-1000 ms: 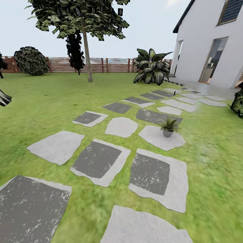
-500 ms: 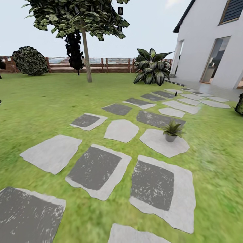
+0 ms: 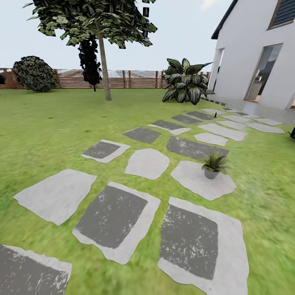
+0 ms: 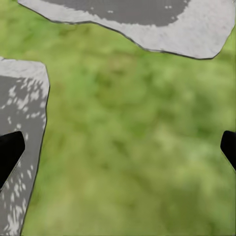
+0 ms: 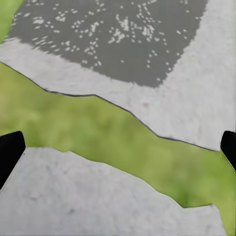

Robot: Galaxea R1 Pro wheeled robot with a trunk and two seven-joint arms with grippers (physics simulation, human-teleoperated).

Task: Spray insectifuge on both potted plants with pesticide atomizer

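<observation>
Where pavers [image 3: 147,163] cross lawn [image 3: 53,127], potted plant [image 3: 213,164] stands on one.

Back garden of a house, outdoors. Green lawn [image 3: 53,127] with a path of irregular grey stone pavers [image 3: 112,219] running up to a white house [image 3: 254,49] that has a glass door [image 3: 264,71] and a paved patio [image 3: 250,108]. Slatted wooden fence [image 3: 131,80] along the far edge, a tree [image 3: 102,49], a round dark bush [image 3: 35,73], a big broad-leaved plant [image 3: 184,82] by the wall. One small potted plant [image 3: 213,166] sits on a paver. Open sky above.
</observation>
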